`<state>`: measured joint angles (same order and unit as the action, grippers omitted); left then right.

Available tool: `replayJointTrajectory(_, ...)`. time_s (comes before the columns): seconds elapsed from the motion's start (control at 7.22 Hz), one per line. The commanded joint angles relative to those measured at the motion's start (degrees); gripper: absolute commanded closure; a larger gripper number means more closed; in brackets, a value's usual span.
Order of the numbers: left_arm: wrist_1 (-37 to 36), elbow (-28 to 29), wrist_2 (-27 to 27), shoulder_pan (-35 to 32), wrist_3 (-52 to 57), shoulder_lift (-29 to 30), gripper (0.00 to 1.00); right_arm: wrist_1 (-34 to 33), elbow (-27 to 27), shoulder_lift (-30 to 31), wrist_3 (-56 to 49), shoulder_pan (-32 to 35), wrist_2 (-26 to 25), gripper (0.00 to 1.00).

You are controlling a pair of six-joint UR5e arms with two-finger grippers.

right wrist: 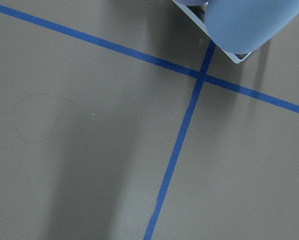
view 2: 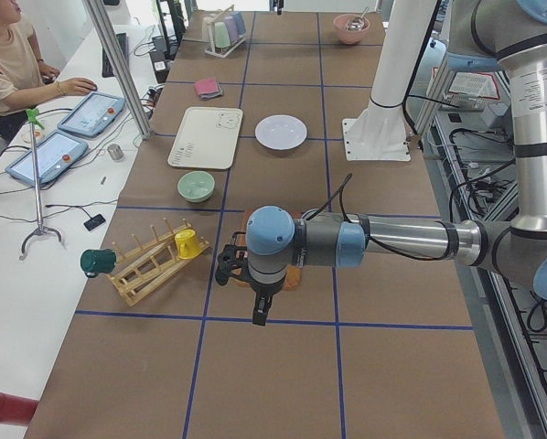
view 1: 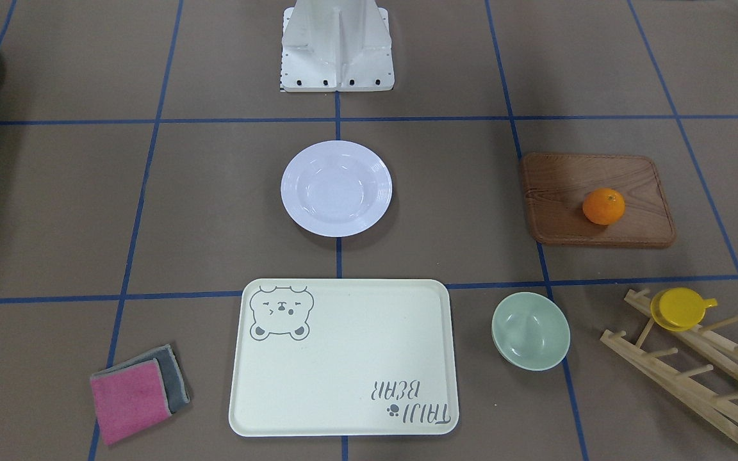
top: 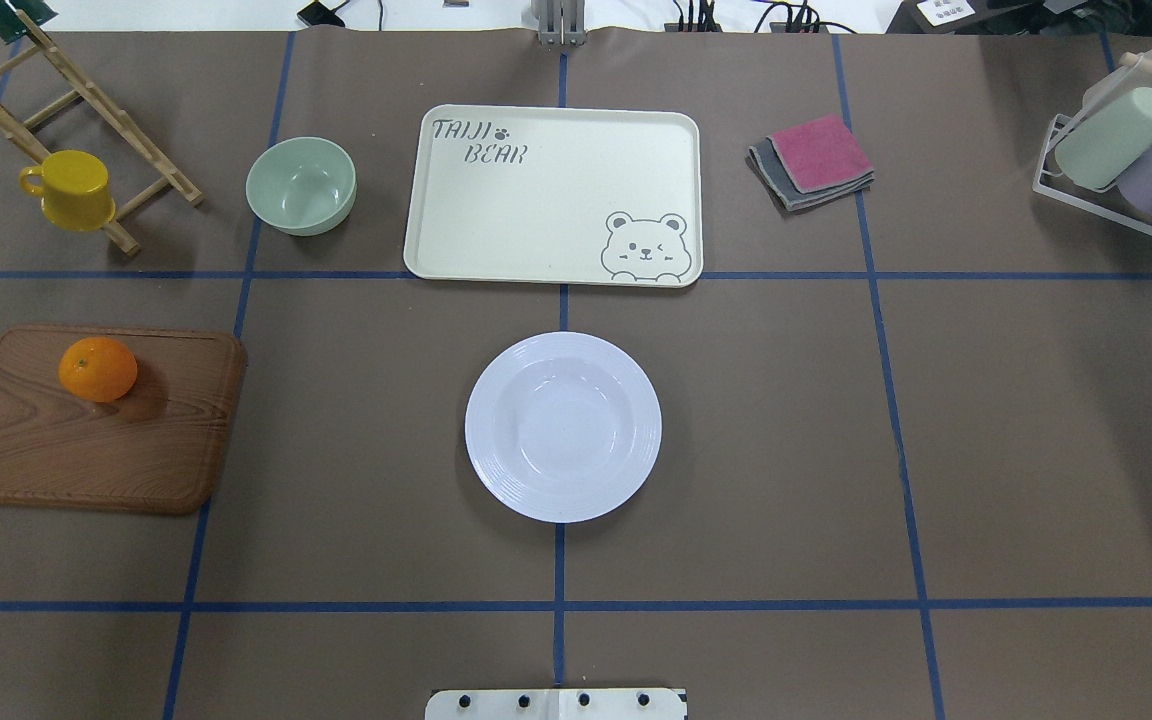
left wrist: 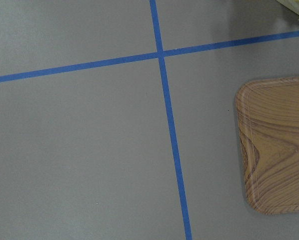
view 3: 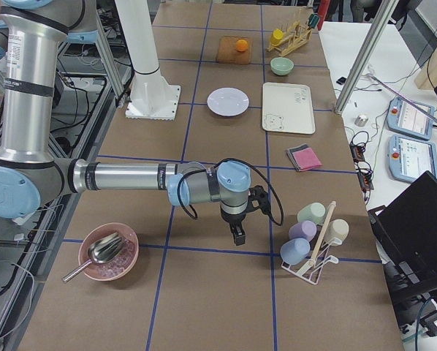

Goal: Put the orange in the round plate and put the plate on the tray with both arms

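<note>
The orange [view 1: 603,206] [top: 97,369] rests on a brown wooden board [view 1: 567,186] on the robot's left side. The white round plate [view 1: 336,188] [top: 563,427] lies bare at the table's centre, in front of the white base. Beyond it lies the cream tray [view 1: 343,358] [top: 536,210] with the bear drawing, nothing on it. My left gripper [view 2: 259,313] shows only in the exterior left view, hanging over the table near the board's outer end; it is open. My right gripper [view 3: 237,235] shows only in the exterior right view, near the cup rack; it is equally open.
A pale green bowl [top: 300,185] stands left of the tray, with a yellow cup [top: 71,190] on a wooden peg rack [view 1: 696,378] beyond it. A pink and grey cloth [top: 816,160] lies right of the tray. A cup rack [top: 1126,160] and a pink bowl [view 3: 109,252] stand at the right end.
</note>
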<state>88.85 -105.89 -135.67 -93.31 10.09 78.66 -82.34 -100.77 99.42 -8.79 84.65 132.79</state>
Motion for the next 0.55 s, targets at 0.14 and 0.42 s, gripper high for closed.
replayJointTrajectory(0.14, 6.85, -0.27, -5.17, 1.63, 0.19, 4.31, 0.00, 0.08, -0.12, -0.98, 0.09, -0.01, 0.10, 0.00)
replayJointTrajectory(0.42, 17.02, 0.16, -9.61, 4.43, -3.20, 4.22, 0.00, 0.08, -0.12, -0.98, 0.09, -0.01, 0.18, 0.00)
